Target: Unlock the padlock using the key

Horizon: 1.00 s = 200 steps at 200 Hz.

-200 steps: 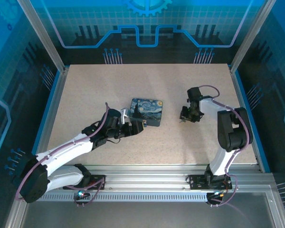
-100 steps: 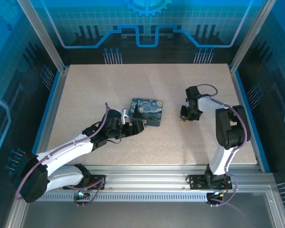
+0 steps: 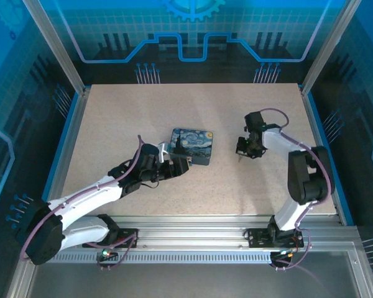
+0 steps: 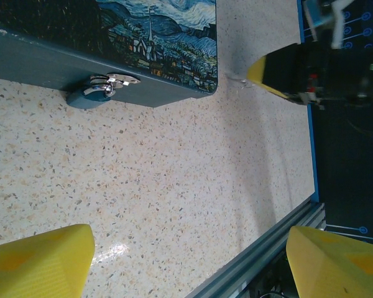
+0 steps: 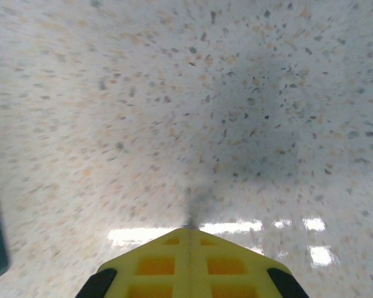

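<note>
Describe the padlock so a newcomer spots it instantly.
On the speckled table sits a tin printed with Starry Night. The padlock is hooked to a silver hasp on its dark side wall. It alone has a small blue body and a silver shackle.

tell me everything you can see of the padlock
The padlock is small, with a rounded blue body and a shiny silver metal shackle. The shackle is hooked through a silver hasp on the side wall of the Starry Night tin box and looks closed. The body lies low against that wall, at the speckled table. Nothing else touches it.
</note>
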{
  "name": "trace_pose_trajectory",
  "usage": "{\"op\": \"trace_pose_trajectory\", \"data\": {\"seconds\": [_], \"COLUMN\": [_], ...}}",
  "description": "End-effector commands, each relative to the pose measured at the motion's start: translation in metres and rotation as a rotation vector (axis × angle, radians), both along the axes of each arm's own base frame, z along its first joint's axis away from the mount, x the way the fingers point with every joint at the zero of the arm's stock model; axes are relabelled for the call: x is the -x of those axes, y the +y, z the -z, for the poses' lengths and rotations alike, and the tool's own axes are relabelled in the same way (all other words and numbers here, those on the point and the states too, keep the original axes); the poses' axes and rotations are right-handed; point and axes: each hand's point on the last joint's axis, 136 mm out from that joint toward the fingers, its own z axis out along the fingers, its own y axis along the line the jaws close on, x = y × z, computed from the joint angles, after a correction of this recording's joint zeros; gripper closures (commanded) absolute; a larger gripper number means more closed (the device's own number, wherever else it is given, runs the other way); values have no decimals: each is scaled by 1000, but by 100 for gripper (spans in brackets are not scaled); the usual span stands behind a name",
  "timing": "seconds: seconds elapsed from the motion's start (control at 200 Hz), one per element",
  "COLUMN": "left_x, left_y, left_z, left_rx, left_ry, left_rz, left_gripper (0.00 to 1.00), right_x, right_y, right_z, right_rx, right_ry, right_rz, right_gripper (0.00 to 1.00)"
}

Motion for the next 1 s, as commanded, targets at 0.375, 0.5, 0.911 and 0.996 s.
{"op": "trace_pose_trajectory", "data": {"seconds": [0.375,0.5,0.911,0.996], "left_x": [-9,-11,-2,2], "left_y": [-42,-53,-91,-93], "left_z": [-72,-97,-155,-158], "left_rx": [179,231,439,472], "left_ry": [-142,-217,-386,-397], "left_rz": [107,169,398,425], "left_gripper": [19,18,15,17], "right_x": [44,65,122,123], "right_y": [64,91,146,149], "right_z": [-134,-168,-229,-233], "right_rx": [-340,-481,-787,-820], "right_ry": [-268,-305,-308,-310], "right_rz": [-165,-266,-479,-474], "right_gripper": [100,100,100,100]}}
